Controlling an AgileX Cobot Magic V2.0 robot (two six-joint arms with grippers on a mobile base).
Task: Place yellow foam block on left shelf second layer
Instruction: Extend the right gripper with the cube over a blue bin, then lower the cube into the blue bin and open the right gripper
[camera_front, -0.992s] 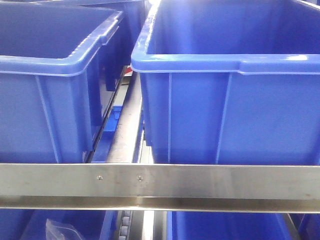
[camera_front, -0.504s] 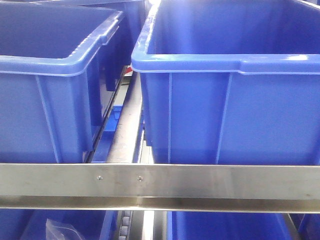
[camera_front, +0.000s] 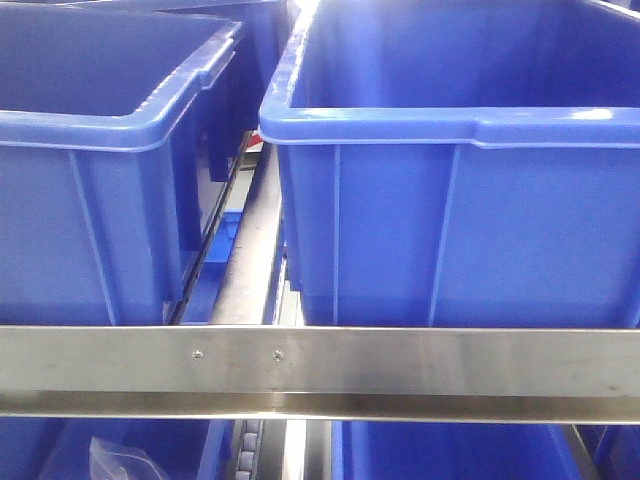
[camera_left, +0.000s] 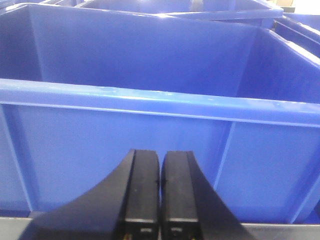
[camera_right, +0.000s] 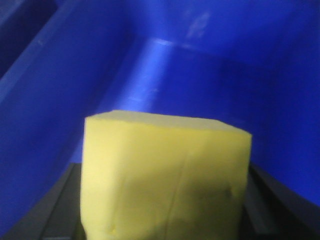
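Yellow foam block: we see it filling the lower middle of the right wrist view, held up in front of the camera, with a blue bin's inner walls behind it.
Right gripper: we see its dark fingers on either side of the block, pressed against the block's left and right faces, so we read it as grasping the block.
Blue bin behind the block: we look into its interior; the block sits above or within its opening, and we cannot tell which.
Left gripper: we see its two black fingers clenched together with only a thin seam between them and nothing held.
Bin ahead of the left gripper: we see its front wall and rim just beyond the fingertips.
Left bin and right bin: in the front view we see them side by side on a shelf level, with a narrow gap between them.
Metal rail: we see it running across the front view below both bins, with two small screws.
Lower level: we see more blue bins beneath the rail, one holding a clear plastic bag.
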